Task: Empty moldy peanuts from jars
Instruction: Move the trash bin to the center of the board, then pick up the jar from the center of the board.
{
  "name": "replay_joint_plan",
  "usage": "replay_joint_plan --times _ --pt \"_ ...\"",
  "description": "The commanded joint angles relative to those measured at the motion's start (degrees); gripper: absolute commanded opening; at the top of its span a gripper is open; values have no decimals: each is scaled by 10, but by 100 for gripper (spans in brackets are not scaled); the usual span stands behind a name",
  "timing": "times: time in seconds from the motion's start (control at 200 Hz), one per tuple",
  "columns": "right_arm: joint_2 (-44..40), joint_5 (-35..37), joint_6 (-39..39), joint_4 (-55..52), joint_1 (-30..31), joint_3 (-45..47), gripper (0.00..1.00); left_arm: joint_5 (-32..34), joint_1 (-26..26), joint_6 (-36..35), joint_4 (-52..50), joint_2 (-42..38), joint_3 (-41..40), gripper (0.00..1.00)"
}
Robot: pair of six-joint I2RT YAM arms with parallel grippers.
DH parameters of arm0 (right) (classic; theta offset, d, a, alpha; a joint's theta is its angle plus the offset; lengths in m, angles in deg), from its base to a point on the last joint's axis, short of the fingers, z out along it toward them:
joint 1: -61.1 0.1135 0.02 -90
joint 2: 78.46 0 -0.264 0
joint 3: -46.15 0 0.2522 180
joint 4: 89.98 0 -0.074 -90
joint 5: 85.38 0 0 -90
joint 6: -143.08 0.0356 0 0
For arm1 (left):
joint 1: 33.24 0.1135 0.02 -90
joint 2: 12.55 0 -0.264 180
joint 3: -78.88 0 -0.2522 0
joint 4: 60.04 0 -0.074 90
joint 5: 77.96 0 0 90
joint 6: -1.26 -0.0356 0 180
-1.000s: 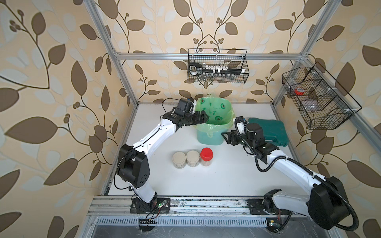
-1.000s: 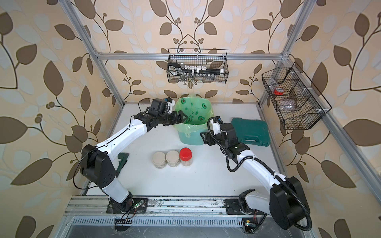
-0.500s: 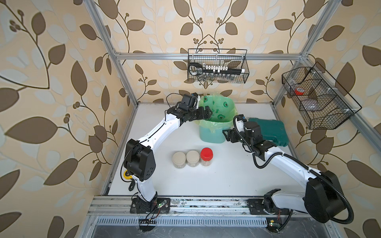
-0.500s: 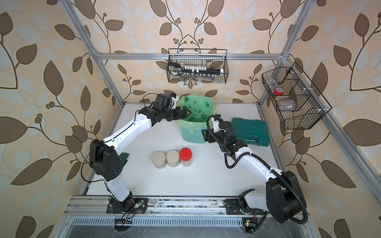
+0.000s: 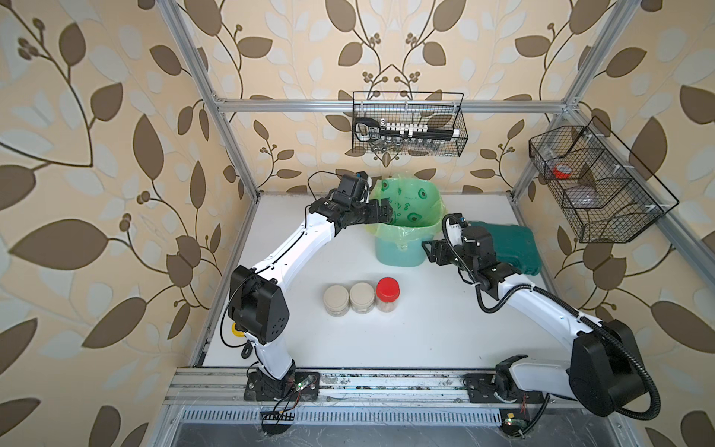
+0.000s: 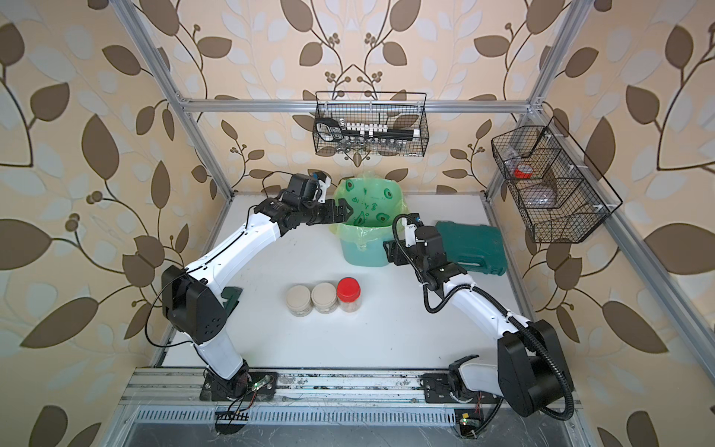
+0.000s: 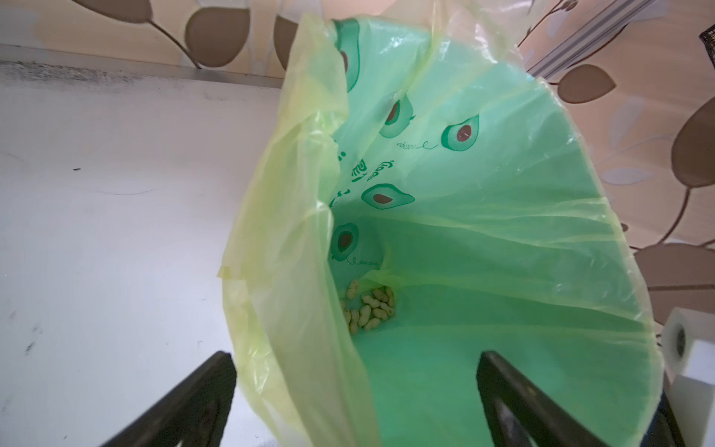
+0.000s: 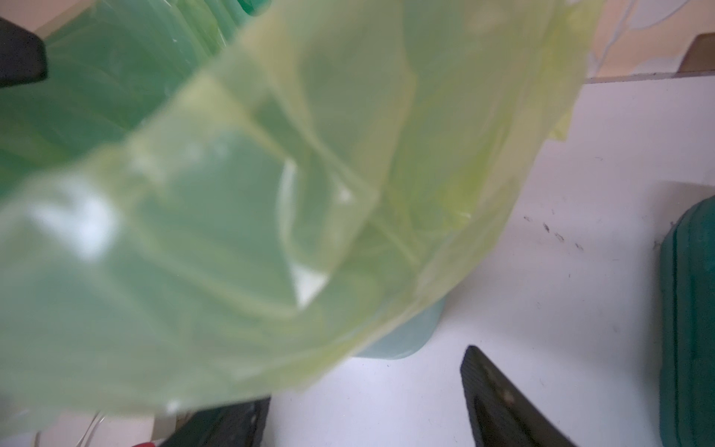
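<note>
Standing in a row near the front of the table, the three jars (image 5: 362, 298) all have their lids on. No gripper touches them, so I think no jar is being tipped right now. Further back, the right gripper (image 5: 430, 251) waits just beside the mint bin (image 5: 398, 253) with its jaws apart and nothing in them. Maybe it is there to keep the bin steady. The green bag (image 5: 418, 201) folds over the bin's rim, so what is tipped in lands in the bag. A bit further back, the left gripper (image 5: 387, 212) is wide open and empty at the rim. One finger (image 7: 201, 398) is over the table and the other over the inside of the bag, maybe to hold the mouth open. Some moldy peanuts (image 7: 369, 309) lie at the bottom of the bag.
</note>
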State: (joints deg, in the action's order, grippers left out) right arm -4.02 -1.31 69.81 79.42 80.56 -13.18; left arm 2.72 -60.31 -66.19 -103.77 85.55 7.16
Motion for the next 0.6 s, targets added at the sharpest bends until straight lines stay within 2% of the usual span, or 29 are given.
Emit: replay_joint_plan --times 0.0,0.105,0.34,0.425,0.525,0.595 --pt "-22 -9 5 -13 0 -6 77 36 -5 -27 3 -89 -26 99" --pt "-73 -3 15 -51 -1 8 77 36 -5 -45 30 -175 -95 99" --pt "-214 -17 46 -152 4 46 80 41 -5 -49 130 -367 -312 99" --pt "-270 -73 61 -153 5 88 88 44 -5 -29 152 -422 -393 99" --pt "-315 -163 77 -141 10 136 88 47 -5 -4 185 -475 -485 99" --pt "-328 -177 87 -143 35 156 87 48 -5 7 200 -500 -531 99"
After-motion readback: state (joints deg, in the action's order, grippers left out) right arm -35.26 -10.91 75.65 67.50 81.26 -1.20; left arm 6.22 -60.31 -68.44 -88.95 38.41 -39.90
